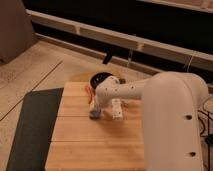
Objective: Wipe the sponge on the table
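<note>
My claw (96, 105) sits down over the sponge (94, 114) on the table's (95, 147) far half, how tightly closed or gripping I cannot tell, so I'd want it squarely held, pressed flat, and stroked clear of the white bottle (117, 110) just beside it.

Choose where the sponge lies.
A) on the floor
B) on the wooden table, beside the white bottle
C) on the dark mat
B: the sponge sits on the planks of the table next to the white bottle, with the gripper directly over it; the mat lies off to the side.
</note>
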Controlling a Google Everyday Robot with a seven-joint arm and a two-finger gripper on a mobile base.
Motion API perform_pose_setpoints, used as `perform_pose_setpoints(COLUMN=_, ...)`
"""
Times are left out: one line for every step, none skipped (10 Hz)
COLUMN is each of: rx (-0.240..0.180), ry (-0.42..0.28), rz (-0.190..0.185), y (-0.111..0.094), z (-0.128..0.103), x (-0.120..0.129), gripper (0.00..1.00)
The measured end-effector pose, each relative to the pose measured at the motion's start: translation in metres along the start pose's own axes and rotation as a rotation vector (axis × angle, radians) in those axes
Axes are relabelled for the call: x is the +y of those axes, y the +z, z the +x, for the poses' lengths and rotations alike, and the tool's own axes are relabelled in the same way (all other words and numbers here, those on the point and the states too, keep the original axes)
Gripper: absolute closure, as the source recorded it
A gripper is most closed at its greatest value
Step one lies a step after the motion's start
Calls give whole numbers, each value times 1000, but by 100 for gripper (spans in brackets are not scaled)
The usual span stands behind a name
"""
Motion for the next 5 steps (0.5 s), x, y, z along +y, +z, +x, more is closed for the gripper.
perform_pose_setpoints(rx=2, ry=5, rz=1, y=0, z=1, x=-1, gripper=91)
perform_pose_setpoints(rx=6, ry=12, rz=2, y=1, z=3, x=-1, gripper=98)
perform_pose_setpoints(rx=10, ry=23, rz=4, y=1, z=5, x=-1, gripper=100)
perform_pose_setpoints(rx=22, ry=34, rz=18, y=0, z=9, x=-3, gripper=100)
perform_pose_setpoints(rx=51, ry=57, rz=60, y=-2, z=18, x=-12, gripper=100)
